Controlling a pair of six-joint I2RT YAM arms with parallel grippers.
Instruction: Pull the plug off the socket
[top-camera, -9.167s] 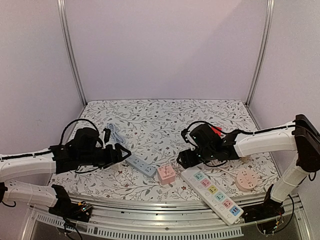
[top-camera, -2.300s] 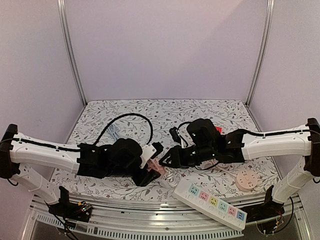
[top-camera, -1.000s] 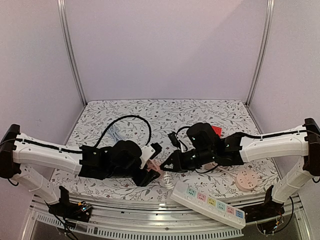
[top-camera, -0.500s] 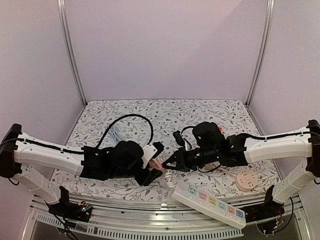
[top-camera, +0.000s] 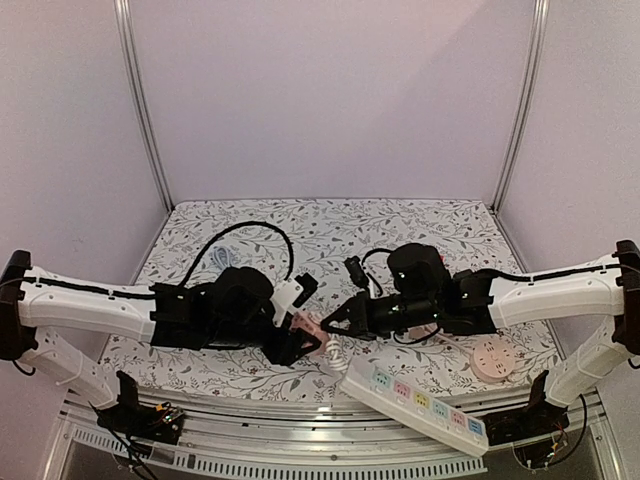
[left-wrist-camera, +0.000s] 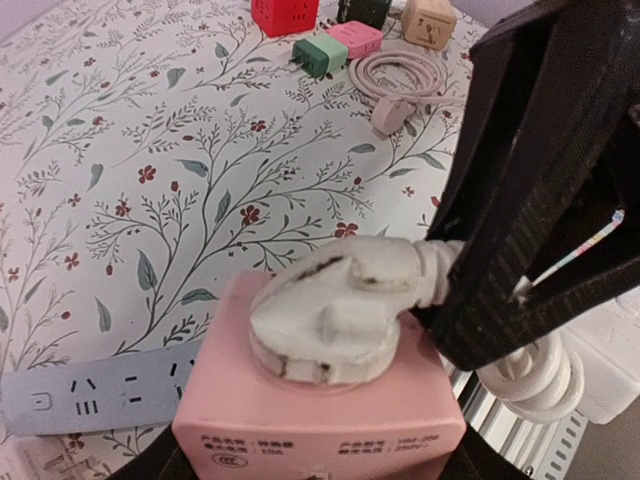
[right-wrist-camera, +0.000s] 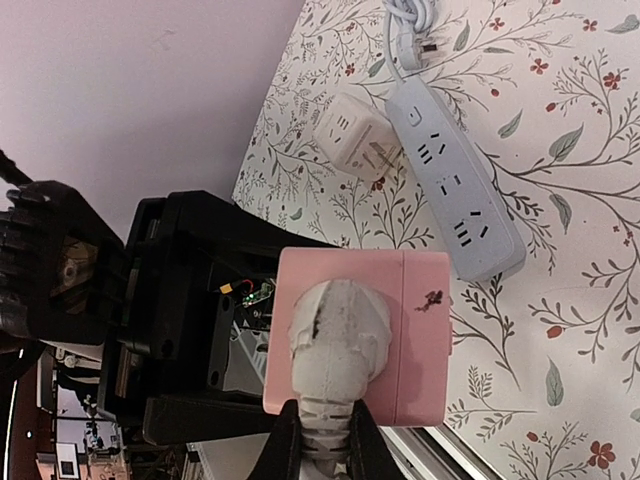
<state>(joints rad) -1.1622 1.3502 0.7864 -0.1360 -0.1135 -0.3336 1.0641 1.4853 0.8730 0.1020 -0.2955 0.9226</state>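
A pink cube socket (left-wrist-camera: 320, 410) (right-wrist-camera: 420, 330) (top-camera: 307, 324) is held above the table's near edge, with my left gripper (left-wrist-camera: 315, 470) (top-camera: 296, 338) shut on its sides. A white plug (left-wrist-camera: 330, 320) (right-wrist-camera: 335, 335) sits seated in the socket's top face. My right gripper (right-wrist-camera: 322, 445) (top-camera: 336, 322) is shut on the plug's ribbed neck, where the white cord (top-camera: 333, 352) leaves it. The right gripper's black fingers (left-wrist-camera: 540, 200) fill the right side of the left wrist view.
A long white power strip (top-camera: 415, 395) with coloured outlets lies at the front right, a round pink socket (top-camera: 492, 358) beyond it. A blue-grey strip (right-wrist-camera: 455, 195) (left-wrist-camera: 90, 385) and a white cube adapter (right-wrist-camera: 355, 145) lie below. Small adapters (left-wrist-camera: 320, 55) and a coiled cord (left-wrist-camera: 405, 80) sit farther back.
Long before, the pink socket sat on the table with both grippers apart from it. Over the last second both arms drifted slightly, still gripping; the plug stays seated.
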